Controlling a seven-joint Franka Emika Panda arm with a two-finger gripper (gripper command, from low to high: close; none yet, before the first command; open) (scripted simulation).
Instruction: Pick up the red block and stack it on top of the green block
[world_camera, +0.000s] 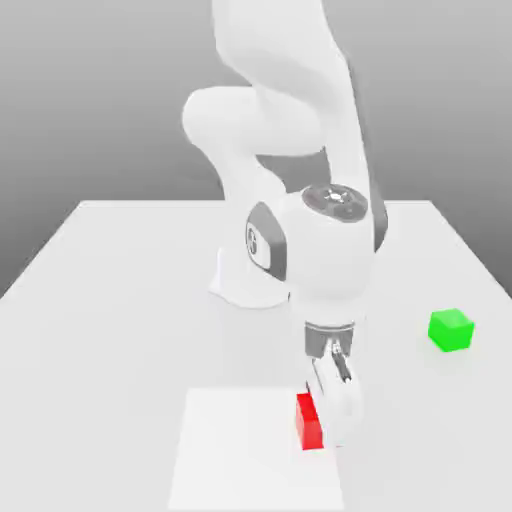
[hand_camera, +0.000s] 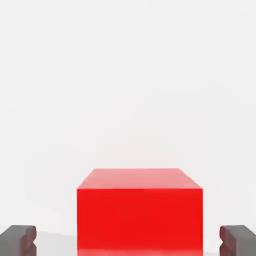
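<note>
**Gripper down around the red block**

While the arm bends low over the front of the table, its gripper (world_camera: 333, 420) stands straight down at the red block (world_camera: 310, 421), which sits on the table near the front edge. Seen from the hand, the red block (hand_camera: 140, 212) lies squarely between the two dark fingertips (hand_camera: 18, 239), one on either side, and a strip of white table shows between each fingertip and the block's side. So the fingers are apart and straddle the block without pressing on it; nothing is clamped. From the room, the block rests flat on a slightly brighter white patch (world_camera: 240, 450) of the tabletop, and the pale fingers stand just beside it on the exterior view's right.

Farther back, the wrist and the thick white forearm (world_camera: 325, 250) rise above the gripper, with the arm's base behind them. Off to the exterior view's right, well apart from the red block, the green block (world_camera: 450, 329) sits alone on the white table (world_camera: 110, 300), upright and untouched. Beyond the table's far edge is a plain grey backdrop.
</note>
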